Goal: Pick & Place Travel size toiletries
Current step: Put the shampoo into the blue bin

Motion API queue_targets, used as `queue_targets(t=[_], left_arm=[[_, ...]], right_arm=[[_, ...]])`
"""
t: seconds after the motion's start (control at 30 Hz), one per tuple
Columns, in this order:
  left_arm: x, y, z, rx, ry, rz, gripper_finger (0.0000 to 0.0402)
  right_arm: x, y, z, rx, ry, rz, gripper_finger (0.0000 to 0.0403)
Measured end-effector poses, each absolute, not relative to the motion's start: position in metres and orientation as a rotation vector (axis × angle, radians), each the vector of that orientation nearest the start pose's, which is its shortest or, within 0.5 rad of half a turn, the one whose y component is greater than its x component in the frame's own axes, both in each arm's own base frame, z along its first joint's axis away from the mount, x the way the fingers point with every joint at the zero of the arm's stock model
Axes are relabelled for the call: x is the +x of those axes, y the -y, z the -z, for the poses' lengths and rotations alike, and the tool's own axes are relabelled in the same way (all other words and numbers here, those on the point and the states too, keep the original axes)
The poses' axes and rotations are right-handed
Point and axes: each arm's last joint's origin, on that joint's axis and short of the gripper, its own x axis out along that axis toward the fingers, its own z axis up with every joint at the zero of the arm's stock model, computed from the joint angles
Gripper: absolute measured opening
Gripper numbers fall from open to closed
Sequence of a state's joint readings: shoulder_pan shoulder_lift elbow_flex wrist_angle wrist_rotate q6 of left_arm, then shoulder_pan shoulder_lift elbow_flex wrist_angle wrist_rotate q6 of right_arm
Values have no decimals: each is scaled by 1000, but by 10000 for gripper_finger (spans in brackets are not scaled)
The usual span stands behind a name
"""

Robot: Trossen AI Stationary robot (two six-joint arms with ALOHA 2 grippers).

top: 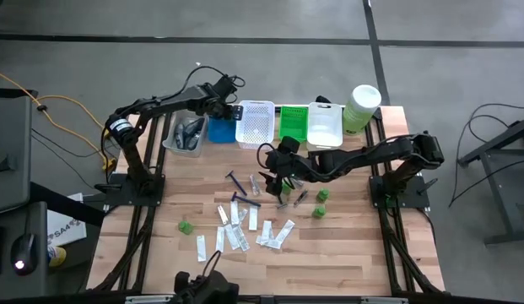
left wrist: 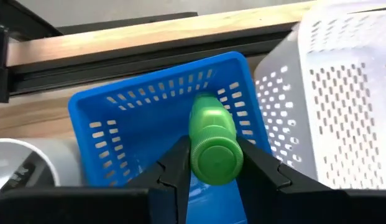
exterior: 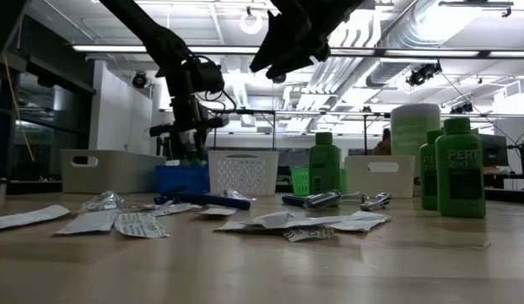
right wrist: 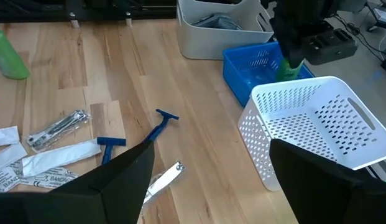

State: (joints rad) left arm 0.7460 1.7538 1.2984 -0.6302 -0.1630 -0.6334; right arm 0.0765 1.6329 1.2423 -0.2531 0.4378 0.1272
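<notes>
My left gripper hangs over the blue basket at the table's far edge, shut on a small green bottle. My right gripper hovers open above the table's middle, with nothing between its fingers. The other travel size toiletries are on the wood. They include green bottles, blue-handled razors, white sachets and silvery tubes. My left gripper pinches the green bottle between its two fingers, on the bottle's sides just below the ribbed cap. The fingers slant steeply down from above and lie along the bottle, whose cap end faces the wrist. The bottle's far end points down into the blue basket.
A row of baskets lines the far edge: a grey bin holding dark pieces, the blue one, a white one, a green one and another white one. A pale-green canister stands at the far right. Bare wood lies along the near edge.
</notes>
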Motion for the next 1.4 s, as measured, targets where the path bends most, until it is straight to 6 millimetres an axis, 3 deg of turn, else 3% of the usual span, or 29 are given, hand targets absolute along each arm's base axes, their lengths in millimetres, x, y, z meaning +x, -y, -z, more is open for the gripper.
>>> queue_targets(t=[0.33,1.4], left_arm=[[262,-247,-224,-868,-796,-1110,129],[265,-250,-226,-758,-790,-1067,134]], right_arm=[[361,-15,-273,-40,-602,388,313],[361,-15,-272,-36,-607,387,313]])
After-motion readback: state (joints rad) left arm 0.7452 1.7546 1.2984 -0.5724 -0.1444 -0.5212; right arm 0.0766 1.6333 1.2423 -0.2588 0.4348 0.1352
